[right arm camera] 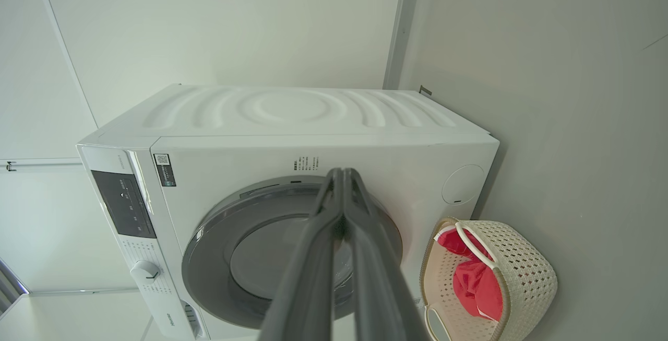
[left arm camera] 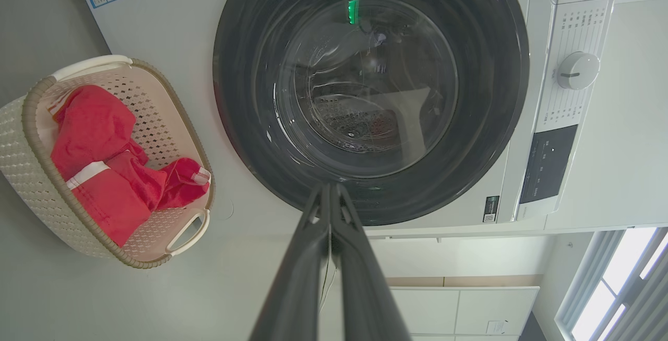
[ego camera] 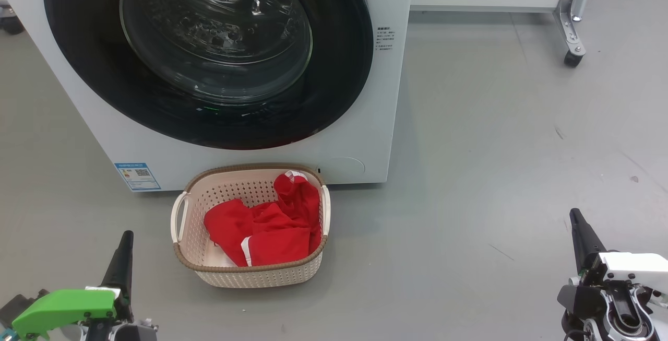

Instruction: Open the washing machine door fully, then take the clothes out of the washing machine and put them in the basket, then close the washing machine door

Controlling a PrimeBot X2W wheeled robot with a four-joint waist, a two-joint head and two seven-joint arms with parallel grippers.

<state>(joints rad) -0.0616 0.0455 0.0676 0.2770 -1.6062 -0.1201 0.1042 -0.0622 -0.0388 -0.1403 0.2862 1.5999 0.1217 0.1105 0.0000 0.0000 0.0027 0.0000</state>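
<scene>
The white washing machine (ego camera: 360, 137) stands ahead with its black-rimmed glass door (ego camera: 209, 54) flat against the front, closed. The same door (left arm camera: 370, 90) faces the left wrist view and shows at an angle (right arm camera: 245, 257) in the right wrist view. Red clothes with white trim (ego camera: 266, 223) lie in the cream basket (ego camera: 250, 275) on the floor before the machine. My left gripper (ego camera: 127, 236) is shut and empty at the lower left, left of the basket. My right gripper (ego camera: 574, 213) is shut and empty at the lower right, well away from both.
Grey floor spreads right of the machine. A white cabinet on a metal leg with a caster (ego camera: 572, 59) stands at the back right. A blue label (ego camera: 137, 175) marks the machine's lower left corner. A white dial (left arm camera: 576, 71) sits on its control panel.
</scene>
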